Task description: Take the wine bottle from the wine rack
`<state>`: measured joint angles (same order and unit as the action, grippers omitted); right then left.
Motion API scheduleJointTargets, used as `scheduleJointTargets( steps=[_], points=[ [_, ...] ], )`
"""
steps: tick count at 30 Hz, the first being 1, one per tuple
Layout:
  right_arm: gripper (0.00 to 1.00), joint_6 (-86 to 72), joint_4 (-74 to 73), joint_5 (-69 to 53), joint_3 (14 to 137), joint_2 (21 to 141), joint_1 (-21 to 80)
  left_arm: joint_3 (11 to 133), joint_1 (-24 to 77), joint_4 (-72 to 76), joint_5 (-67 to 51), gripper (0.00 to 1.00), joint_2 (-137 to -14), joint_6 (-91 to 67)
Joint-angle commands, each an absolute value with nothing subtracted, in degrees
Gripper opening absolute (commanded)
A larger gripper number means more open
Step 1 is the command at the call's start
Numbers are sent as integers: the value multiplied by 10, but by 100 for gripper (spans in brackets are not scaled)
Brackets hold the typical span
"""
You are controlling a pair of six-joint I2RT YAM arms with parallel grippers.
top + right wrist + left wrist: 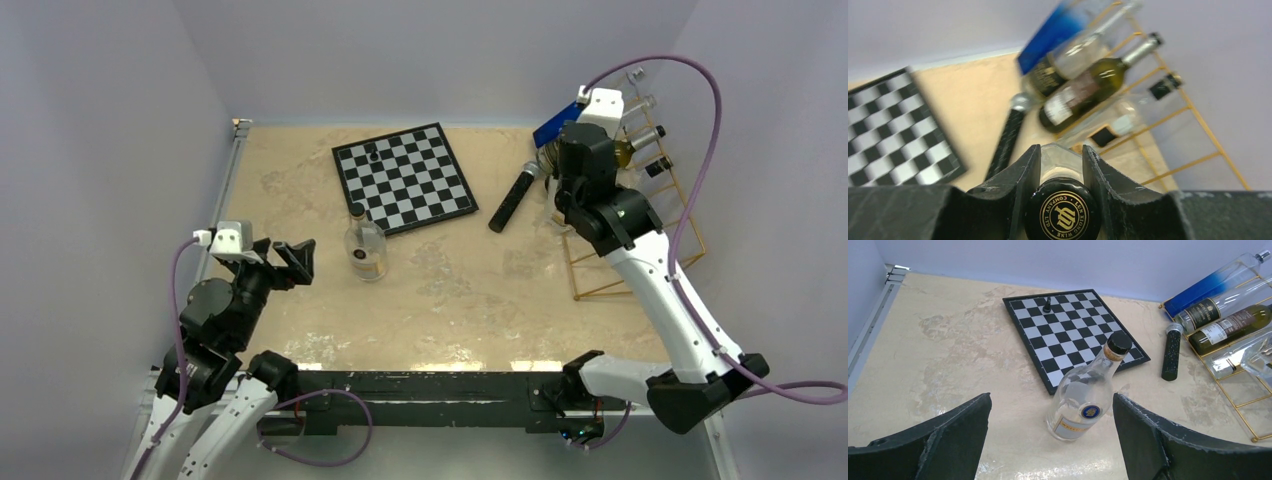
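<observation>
Now my right gripper [1061, 155] is clamped on the neck of the wine bottle [1064, 216], both fingers pressed against clear glass just under the black cap with its gold crest; my left gripper [290, 258] hangs spread wide and holds nothing, well apart from the work, facing a clear bottle [365, 250] that stands upright just beside the near edge of the chessboard [403, 178]; so I judge the grasp made and the lift-out to be the step in hand; the wine bottle is at the side of the wine rack [1200, 120] that faces the chessboard, near a black stick [515, 196] lying on the table [300, 170]; the next move, as I read it, calls for a firm hold and a slow draw away from the gold wires toward open table, without knocking the green bottle [1098, 85] or the blue bottle [1053, 35] lying slanted on the rungs beyond; a glass neck may slip or swing; much is hidden: my wrist view gives only cap and neck, the body lying beneath my fingers; from above my own arm covers the bottle, so I cannot tell whether its base touches the rack, rests on the table or hangs free; the rack bottles are blurred in my wrist view, and the left wrist view cuts the rack off at its edge.
</observation>
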<state>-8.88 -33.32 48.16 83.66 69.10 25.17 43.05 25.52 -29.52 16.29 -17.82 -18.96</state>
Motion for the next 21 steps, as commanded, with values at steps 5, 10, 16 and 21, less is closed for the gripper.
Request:
scheduleJointTargets(
  steps=[5, 10, 16, 21],
  points=[
    [0, -143, -280, 216, 842, 653, 336, 438, 256, -287, 190, 94, -160, -192],
    [0, -159, -233, 154, 840, 702, 389, 437, 257, -288, 192, 94, -157, -192],
    [0, -137, -180, 131, 865, 785, 446, 438, 257, -289, 192, 94, -157, -193],
    [0, -120, -102, 106, 839, 814, 472, 438, 256, -289, 192, 94, -154, -193]
  ],
)
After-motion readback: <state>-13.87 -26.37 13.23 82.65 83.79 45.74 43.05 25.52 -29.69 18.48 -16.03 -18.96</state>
